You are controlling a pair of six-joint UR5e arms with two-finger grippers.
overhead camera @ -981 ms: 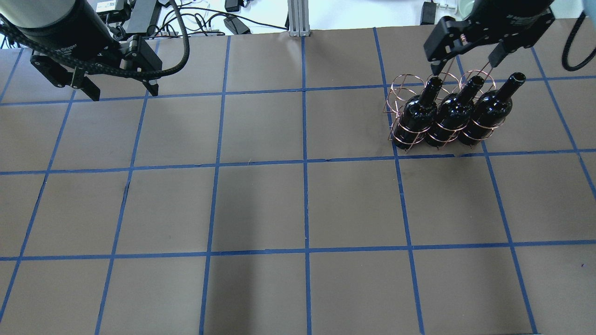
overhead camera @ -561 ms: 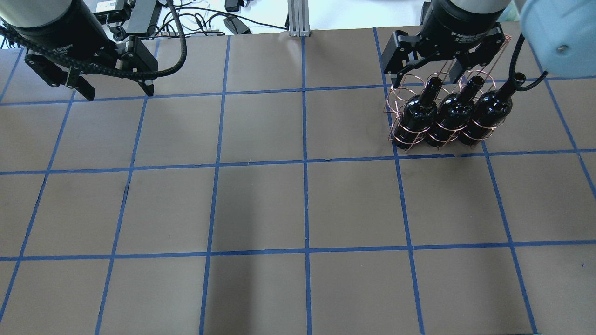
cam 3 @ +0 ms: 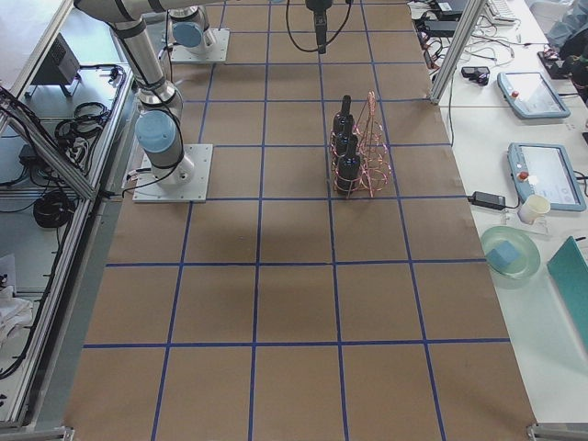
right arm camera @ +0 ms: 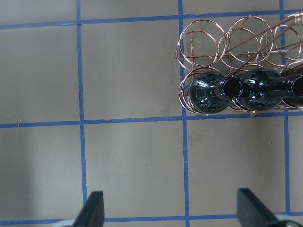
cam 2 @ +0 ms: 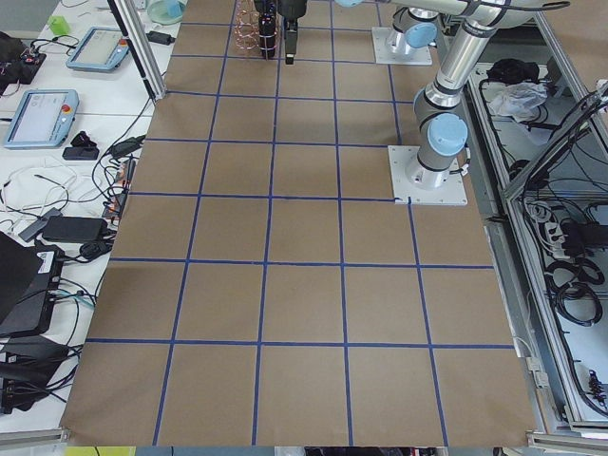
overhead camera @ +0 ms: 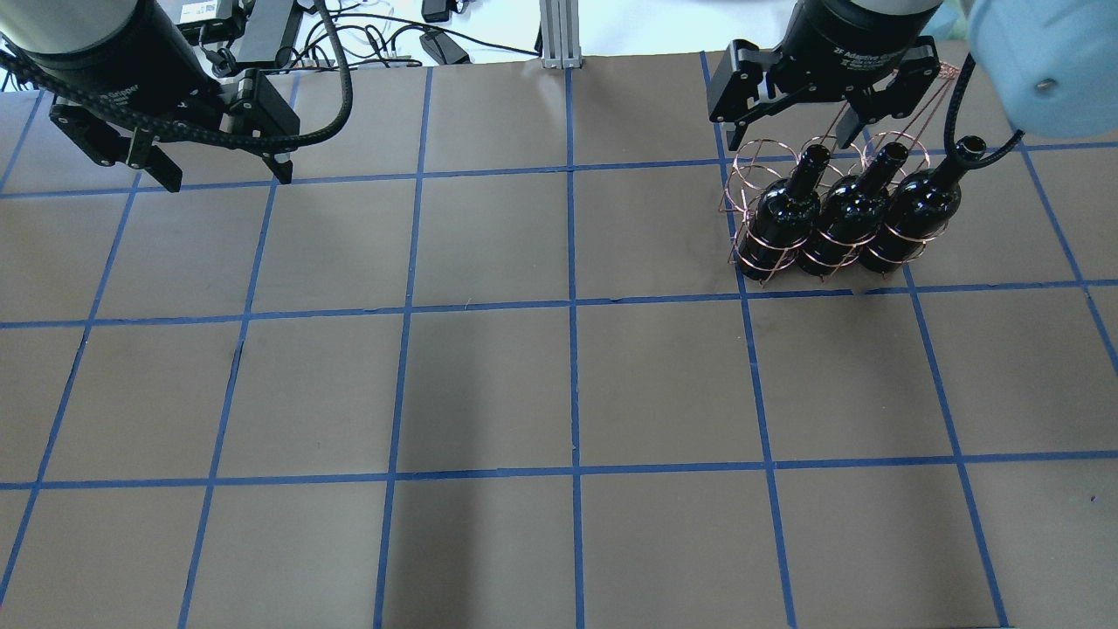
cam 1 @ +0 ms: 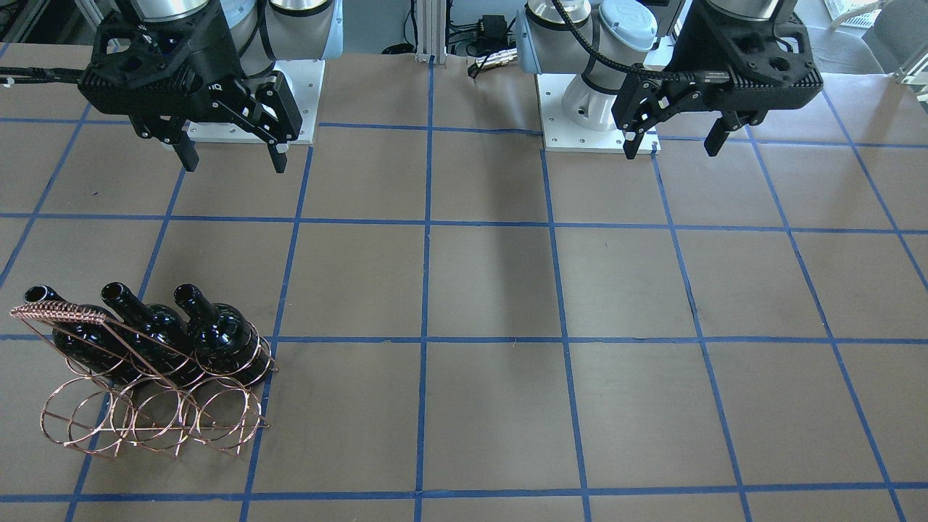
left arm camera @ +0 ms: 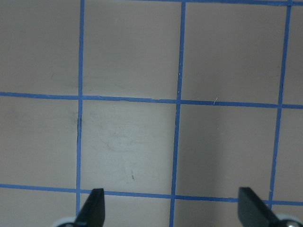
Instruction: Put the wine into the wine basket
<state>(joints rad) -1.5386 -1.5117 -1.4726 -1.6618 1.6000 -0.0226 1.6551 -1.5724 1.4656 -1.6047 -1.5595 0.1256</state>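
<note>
Three glossy black wine bottles [overhead camera: 783, 214] [overhead camera: 852, 210] [overhead camera: 913, 205] stand side by side in one row of the copper wire basket [overhead camera: 756, 158] at the right back of the table. The basket's other row of rings is empty. In the front-facing view the bottles [cam 1: 217, 335] lean in the basket [cam 1: 145, 424] under its coiled handle [cam 1: 61, 313]. My right gripper [overhead camera: 782, 118] is open and empty above the table, on my side of the basket; its wrist view shows the bottles [right arm camera: 213, 92] from above. My left gripper [overhead camera: 227, 177] is open and empty at the far left.
The brown table [overhead camera: 568, 384] carries a grid of blue tape. Cables and boxes [overhead camera: 384, 35] lie past its far edge. The arm bases [cam 1: 580, 109] stand at the robot's side of the table.
My right gripper has swung left and turned, staying high above the table. My left gripper has barely moved. The bottles and basket have stayed put.
</note>
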